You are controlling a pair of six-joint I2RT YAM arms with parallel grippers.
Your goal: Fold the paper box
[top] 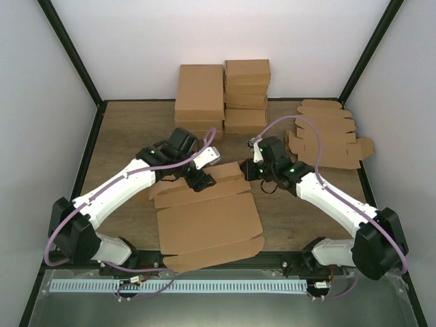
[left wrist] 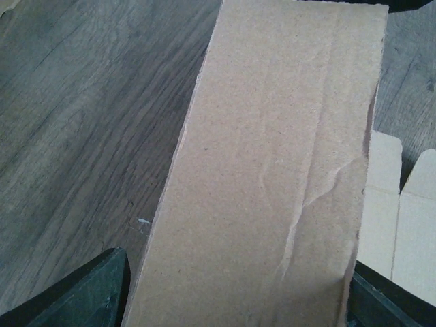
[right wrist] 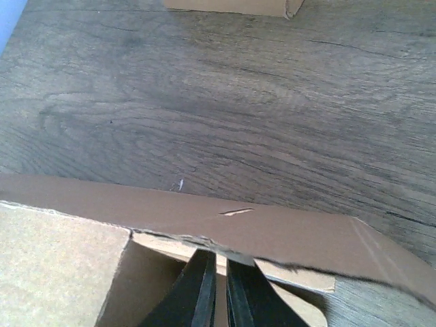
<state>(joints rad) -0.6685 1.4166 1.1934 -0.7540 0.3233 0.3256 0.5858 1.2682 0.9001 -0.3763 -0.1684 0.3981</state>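
The paper box (top: 208,221) lies mostly flat in the middle of the table, with its far strip raised. My left gripper (top: 202,178) is over the far left part. In the left wrist view one long creased panel (left wrist: 272,170) fills the gap between the wide-set fingers (left wrist: 88,293), its edges close to both. My right gripper (top: 252,170) is at the box's far right corner. In the right wrist view its fingers (right wrist: 197,293) are shut. Their tips are hidden under the ragged edge of a raised flap (right wrist: 238,225).
Stacks of smaller folded brown boxes (top: 225,95) stand at the back of the table. A pile of flat blanks with rounded tabs (top: 327,136) lies at the back right. Black frame posts and white walls close in the sides.
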